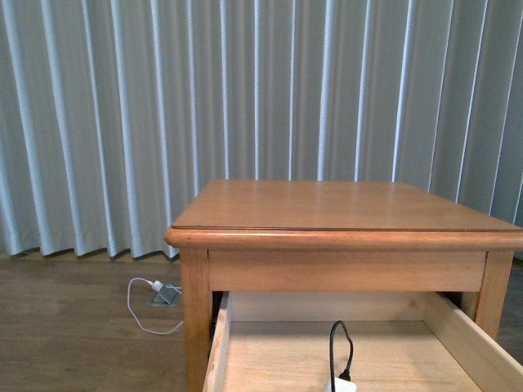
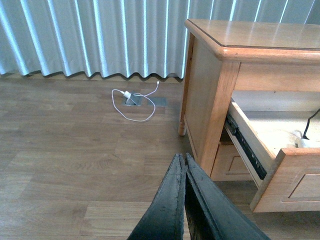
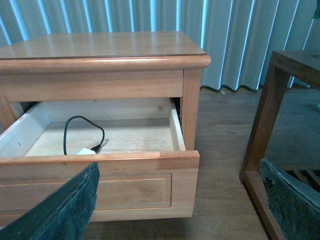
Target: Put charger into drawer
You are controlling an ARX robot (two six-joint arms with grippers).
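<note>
1. Front view: neither arm was in frame. A wooden nightstand [image 1: 343,208] stood before a pale pleated curtain [image 1: 98,122]. Its drawer [image 1: 222,343] was pulled out, showing the pale interior. The charger [image 1: 343,385] lay on the drawer floor at the frame's lower edge. Only part of its white block showed, and its black cable [image 1: 337,343] looped upward. A white cable [image 1: 143,314] lay on the floor left of the nightstand, by a floor socket [image 1: 166,295].
2. Left wrist view: the left gripper [image 2: 184,159] hung over the wood floor [image 2: 75,165], near the nightstand's corner leg and apart from the drawer [image 2: 295,180]. Its jaws were pressed together with nothing between them. The charger [image 2: 305,142] showed inside the drawer, close to the front panel.
3. Right wrist view: the right gripper [image 3: 179,167] faced the drawer front [image 3: 125,185], jaws spread wide and empty. The charger [image 3: 85,151] rested inside, just behind the front panel, with the cable arching above it. A second wooden frame [image 3: 260,125] stood apart from the nightstand.
</note>
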